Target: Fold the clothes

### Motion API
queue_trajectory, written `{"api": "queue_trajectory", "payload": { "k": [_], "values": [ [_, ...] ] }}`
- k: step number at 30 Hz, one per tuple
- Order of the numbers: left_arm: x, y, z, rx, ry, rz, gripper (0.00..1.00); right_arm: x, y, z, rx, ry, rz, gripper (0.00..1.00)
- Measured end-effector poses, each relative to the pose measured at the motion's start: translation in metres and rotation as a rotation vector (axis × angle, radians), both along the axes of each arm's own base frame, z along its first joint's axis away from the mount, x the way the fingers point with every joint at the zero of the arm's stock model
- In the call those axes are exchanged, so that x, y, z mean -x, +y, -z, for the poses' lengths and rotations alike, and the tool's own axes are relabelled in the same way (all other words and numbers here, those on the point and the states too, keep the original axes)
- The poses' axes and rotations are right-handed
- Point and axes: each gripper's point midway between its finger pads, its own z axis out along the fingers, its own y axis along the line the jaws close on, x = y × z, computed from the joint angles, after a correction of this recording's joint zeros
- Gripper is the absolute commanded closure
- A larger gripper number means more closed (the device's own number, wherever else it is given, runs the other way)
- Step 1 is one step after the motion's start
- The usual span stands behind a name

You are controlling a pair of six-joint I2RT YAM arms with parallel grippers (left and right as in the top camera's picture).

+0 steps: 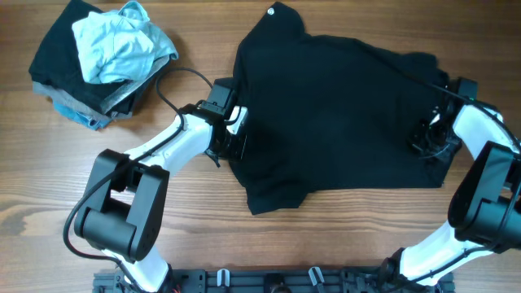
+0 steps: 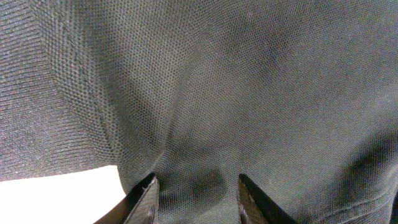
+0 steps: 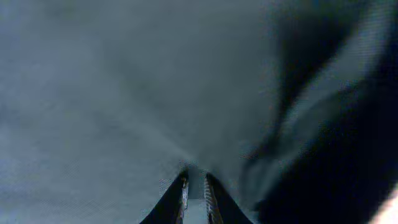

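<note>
The black shirt (image 1: 342,114) lies spread over the middle and right of the wooden table, its small white neck tag (image 1: 272,11) at the far edge. My left gripper (image 1: 236,134) sits at the shirt's left edge. In the left wrist view its fingers (image 2: 144,200) stand apart with the dark fabric (image 2: 217,81) lying loose beneath them, and creases run up from the left gripper (image 2: 198,199). My right gripper (image 1: 429,134) is at the shirt's right edge. There the right gripper (image 3: 196,186) has narrow jaws sweeping over the cloth (image 3: 124,93).
A pile of other garments (image 1: 73,89), dark and grey with a pale blue one (image 1: 122,45) on top, sits at the far left corner. Bare wood (image 1: 342,236) runs along the near edge, in front of the shirt.
</note>
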Motion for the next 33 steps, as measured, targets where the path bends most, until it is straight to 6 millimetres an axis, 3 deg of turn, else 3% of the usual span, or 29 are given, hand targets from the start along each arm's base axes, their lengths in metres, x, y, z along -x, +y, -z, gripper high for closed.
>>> {"api": "queue_trajectory", "payload": {
  "k": [2,4,7,8,10,12,14,15,16,17,19,22,24,27,30,32,33],
  "values": [
    [0.000,0.001,0.000,-0.003,0.001,0.000,0.62,0.017,-0.027,0.000,0.058,0.034,0.101,0.90],
    [0.002,0.001,0.000,-0.006,0.008,0.000,0.62,0.047,-0.070,-0.001,0.087,0.064,0.263,0.91],
    [0.002,0.001,0.000,-0.006,0.010,0.000,0.62,0.090,-0.112,-0.007,0.121,0.121,0.421,0.80],
    [0.003,0.002,0.000,-0.007,0.011,0.000,0.62,0.104,-0.126,-0.013,0.124,0.134,0.474,0.82],
    [0.003,0.002,0.000,-0.007,0.011,0.000,0.62,0.106,-0.141,-0.023,0.130,0.116,0.505,0.82],
    [0.003,0.002,0.000,-0.008,0.011,0.000,0.62,0.097,-0.143,-0.031,0.113,0.089,0.494,0.71],
    [0.006,0.004,0.000,-0.017,0.025,-0.001,0.62,0.084,-0.126,-0.028,0.012,0.045,0.436,0.65],
    [0.010,0.006,-0.001,-0.026,0.044,-0.001,0.60,0.070,-0.114,-0.028,-0.064,-0.005,0.374,0.67],
    [0.014,0.008,-0.005,-0.042,0.066,-0.002,0.59,0.051,-0.090,-0.030,-0.174,-0.068,0.267,0.83],
    [0.006,0.006,-0.016,-0.040,0.044,-0.003,0.59,0.042,-0.070,-0.032,-0.249,-0.087,0.206,0.87],
    [-0.015,-0.001,-0.039,-0.013,-0.033,-0.005,0.59,0.043,-0.038,-0.033,-0.294,-0.014,0.157,0.90],
    [-0.040,-0.012,-0.074,0.036,-0.150,-0.006,0.59,0.053,-0.014,-0.019,-0.268,0.082,0.120,0.96],
    [-0.039,-0.012,-0.074,0.036,-0.149,-0.006,0.60,0.082,-0.023,-0.007,-0.175,0.197,0.200,0.96],
    [-0.039,-0.011,-0.074,0.036,-0.149,-0.006,0.59,0.120,-0.069,-0.011,-0.004,0.292,0.398,0.93],
    [-0.039,-0.011,-0.074,0.035,-0.148,-0.006,0.57,0.143,-0.112,-0.021,0.052,0.271,0.572,0.88],
    [-0.040,-0.012,-0.075,0.038,-0.155,-0.007,0.53,0.134,-0.117,-0.021,-0.010,0.198,0.569,0.84],
    [-0.044,-0.014,-0.076,0.045,-0.171,-0.007,0.55,0.110,-0.111,-0.023,-0.097,0.101,0.495,0.82]
  ]
}}
